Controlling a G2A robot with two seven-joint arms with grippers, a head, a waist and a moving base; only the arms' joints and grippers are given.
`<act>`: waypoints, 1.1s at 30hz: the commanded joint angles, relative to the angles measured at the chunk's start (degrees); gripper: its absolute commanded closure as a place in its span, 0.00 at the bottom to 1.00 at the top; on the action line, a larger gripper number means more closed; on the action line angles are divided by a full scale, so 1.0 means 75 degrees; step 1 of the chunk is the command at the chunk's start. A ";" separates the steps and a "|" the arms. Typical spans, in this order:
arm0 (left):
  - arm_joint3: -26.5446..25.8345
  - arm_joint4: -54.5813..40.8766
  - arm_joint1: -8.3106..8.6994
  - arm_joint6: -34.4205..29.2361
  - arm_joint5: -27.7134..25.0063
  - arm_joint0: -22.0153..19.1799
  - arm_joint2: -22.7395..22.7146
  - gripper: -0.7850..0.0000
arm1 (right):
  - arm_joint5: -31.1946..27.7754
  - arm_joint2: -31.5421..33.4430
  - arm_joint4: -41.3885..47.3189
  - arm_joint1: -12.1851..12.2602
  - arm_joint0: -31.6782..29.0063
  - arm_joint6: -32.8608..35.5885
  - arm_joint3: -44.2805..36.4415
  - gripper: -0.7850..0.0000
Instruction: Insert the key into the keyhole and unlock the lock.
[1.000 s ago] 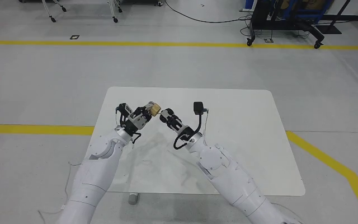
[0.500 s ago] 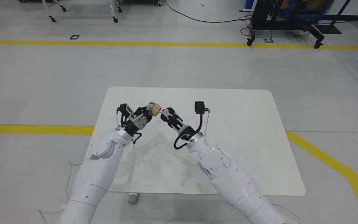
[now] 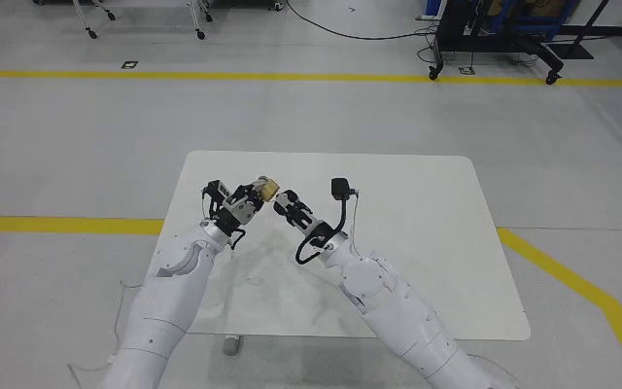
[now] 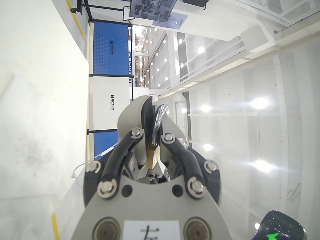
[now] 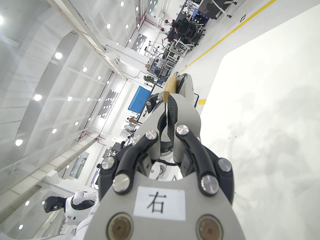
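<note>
Table, top view: white table (image 3: 418,253) on a grey workshop floor crossed by yellow lines (image 3: 292,74); both arms are raised over its left side.
Lock, top view: the brass lock (image 3: 265,186) sits at the tip of the left gripper (image 3: 251,193), held up above the tabletop.
Right gripper, top view: the right gripper (image 3: 285,203) points at the lock from just beside it, its tip close to the brass.
Left gripper, left wrist view: the left gripper (image 4: 153,116) has its fingers (image 4: 130,116) pressed in on the lock (image 4: 153,157), with brass and a silver metal part wedged between the dark pads.
Right gripper, right wrist view: the right gripper (image 5: 168,102) is pinched tight on the key (image 5: 165,112), a thin metal sliver between its pads.
Key and lock, right wrist view: the key's far end reaches the lock (image 5: 170,84); whether it sits inside the keyhole cannot be told.
</note>
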 commanded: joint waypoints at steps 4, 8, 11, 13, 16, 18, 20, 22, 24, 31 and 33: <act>0.0038 0.0002 0.0005 0.0022 0.0182 -0.0016 -0.0031 1.00 | -0.0416 0.0055 -0.0419 0.0026 0.0078 0.0178 -0.0093 1.00; 0.0100 0.0037 0.0026 -0.0098 0.0720 -0.0109 -0.0034 1.00 | -0.0851 0.0264 -0.2453 0.0155 0.0101 -0.0452 -0.0053 1.00; 0.0135 -0.0008 0.0039 -0.0194 0.1099 -0.0161 -0.0049 1.00 | -0.0882 0.0432 -0.3278 0.0213 -0.0023 -0.0962 -0.0095 1.00; 0.0123 0.0017 0.0047 -0.0253 0.1306 -0.0172 -0.0029 1.00 | -0.0886 0.0470 -0.3564 0.0233 -0.0072 -0.1022 -0.0090 1.00; 0.0086 0.0090 0.0054 -0.0288 0.1517 -0.0175 0.0012 1.00 | -0.0919 0.0475 -0.3938 0.0252 -0.0058 -0.0956 -0.0017 1.00; 0.0069 0.0140 0.0056 -0.0336 0.1632 -0.0188 0.0054 1.00 | -0.1084 0.0472 -0.4032 0.0252 -0.0056 -0.1054 0.0006 1.00; 0.0061 0.0172 0.0056 -0.0333 0.1696 -0.0200 0.0083 1.00 | -0.1208 0.0432 -0.4148 0.0245 -0.0050 -0.1125 0.0058 1.00; 0.0059 0.0180 0.0054 -0.0341 0.1741 -0.0208 0.0105 1.00 | -0.1187 0.0372 -0.4323 0.0235 -0.0010 -0.1100 0.0164 1.00; 0.0058 0.0188 0.0053 -0.0347 0.1757 -0.0216 0.0121 1.00 | -0.1129 0.0341 -0.4412 0.0219 0.0032 -0.1132 0.0260 1.00; 0.0097 0.0168 0.0051 -0.0374 0.1744 -0.0244 0.0131 1.00 | -0.0979 0.0341 -0.4484 0.0178 0.0084 -0.1239 0.0373 1.00; 0.0111 0.0172 0.0050 -0.0387 0.1744 -0.0254 0.0143 1.00 | -0.0929 0.0356 -0.4514 0.0173 0.0082 -0.1230 0.0396 1.00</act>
